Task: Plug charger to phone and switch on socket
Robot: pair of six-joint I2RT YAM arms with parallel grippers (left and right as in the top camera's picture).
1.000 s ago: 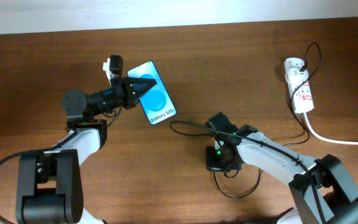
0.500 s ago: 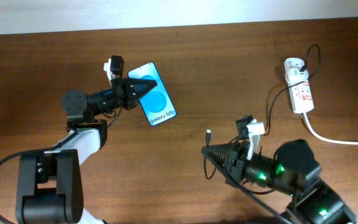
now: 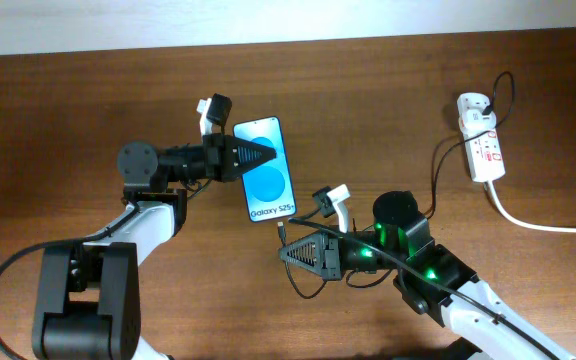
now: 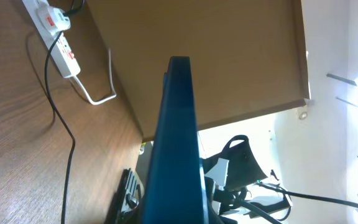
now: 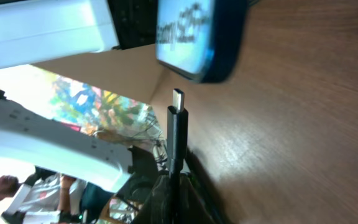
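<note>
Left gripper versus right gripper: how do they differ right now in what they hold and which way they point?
The left gripper is shut on the phone and points right across the table. The right gripper is shut on the charger just behind its tip and points left, toward the phone's text end. The charger's tip sits short of the phone, not plugged in. Shared: both are shut on their load.

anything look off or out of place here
Nothing looks damaged or spilled. The phone is gripped in the left gripper. The charger tip, held by the right gripper, points at the phone's lower end with a gap between them, so it is not yet plugged in.
</note>
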